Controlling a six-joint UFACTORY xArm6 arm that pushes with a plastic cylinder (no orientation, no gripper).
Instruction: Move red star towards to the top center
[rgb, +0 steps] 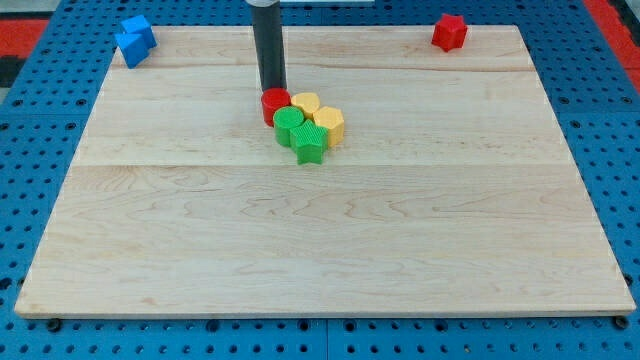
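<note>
Risk first: my tip (272, 90) sits at the top edge of the red cylinder (274, 104), in the cluster at the board's upper middle, well apart from the red star (450, 32). The rod carries no jaws, so nothing is spread, pressed or pinched; it only touches or nearly touches that cylinder. I judge that any push from here would shove the wrong red block and scatter the cluster.

The red star lies at the view's top right corner, close to the board (320, 240) edge. A careless approach from the view's bottom could drive it off the top edge.

Cluster members: red cylinder, green cylinder (289, 122), green star (309, 146), two yellow blocks (318, 112). A blue block (134, 40) sits at the top left corner. The path along the top, from star to centre, looks free of blocks.
</note>
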